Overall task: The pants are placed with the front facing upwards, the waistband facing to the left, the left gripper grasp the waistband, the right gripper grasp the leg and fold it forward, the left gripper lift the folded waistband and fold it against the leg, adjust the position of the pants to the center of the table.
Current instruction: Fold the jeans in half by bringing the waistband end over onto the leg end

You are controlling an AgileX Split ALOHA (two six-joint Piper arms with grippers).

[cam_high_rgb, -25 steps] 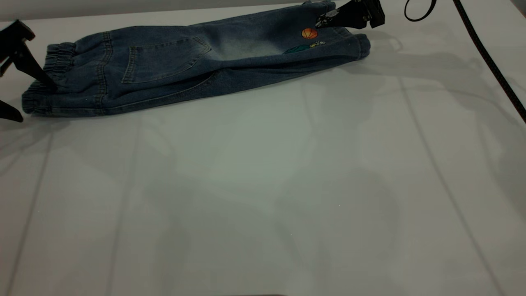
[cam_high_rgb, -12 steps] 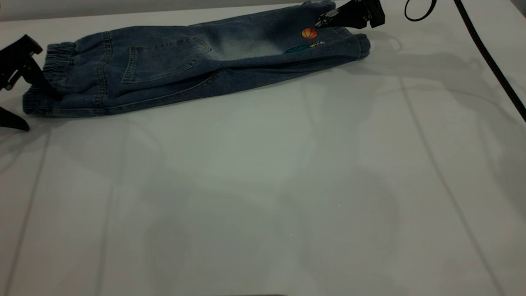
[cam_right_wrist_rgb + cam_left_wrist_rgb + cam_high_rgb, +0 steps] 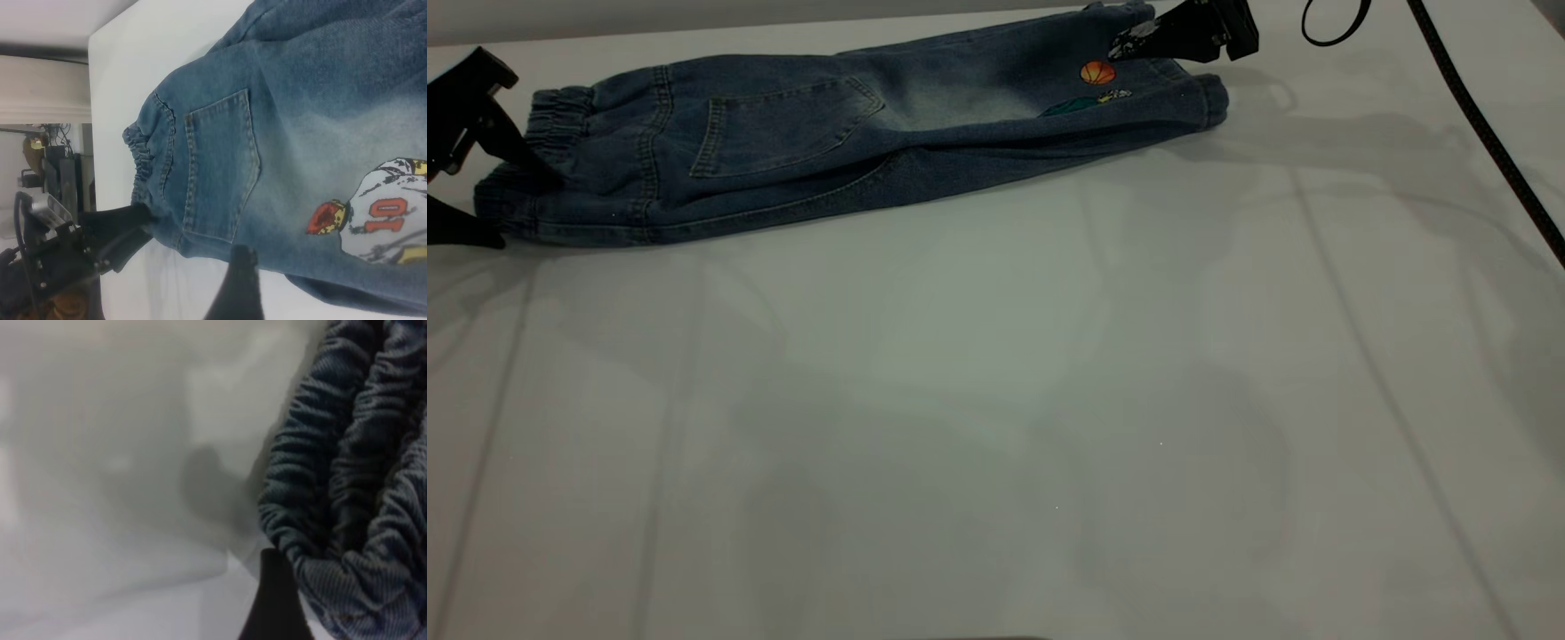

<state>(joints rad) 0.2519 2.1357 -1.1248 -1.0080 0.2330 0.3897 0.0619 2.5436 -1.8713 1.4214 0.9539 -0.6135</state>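
The pants (image 3: 854,124) lie folded lengthwise along the table's (image 3: 996,400) far side, a back pocket and a printed leg facing up. The crinkled waistband (image 3: 551,120) is at the left end. My left gripper (image 3: 529,212) is open, one finger lying over the waistband's near corner and the other on the table beside it. In the left wrist view a single finger (image 3: 273,603) stands next to the ruched waistband (image 3: 347,487). My right gripper (image 3: 1138,36) hovers above the pants near the leg cuff at the far right. Its one visible finger (image 3: 239,287) stands alone by the pants' edge (image 3: 300,133), holding nothing.
A black cable (image 3: 1485,133) runs down the right side of the table. The table's far edge passes just behind the pants. In the right wrist view the left gripper (image 3: 113,233) shows at the waistband, with dark equipment (image 3: 40,200) beyond the table's end.
The left gripper's fingers have drawn closer together around the waistband corner, the lower one rising toward the denim. The waistband's near edge shifted slightly away. The right gripper has not moved.
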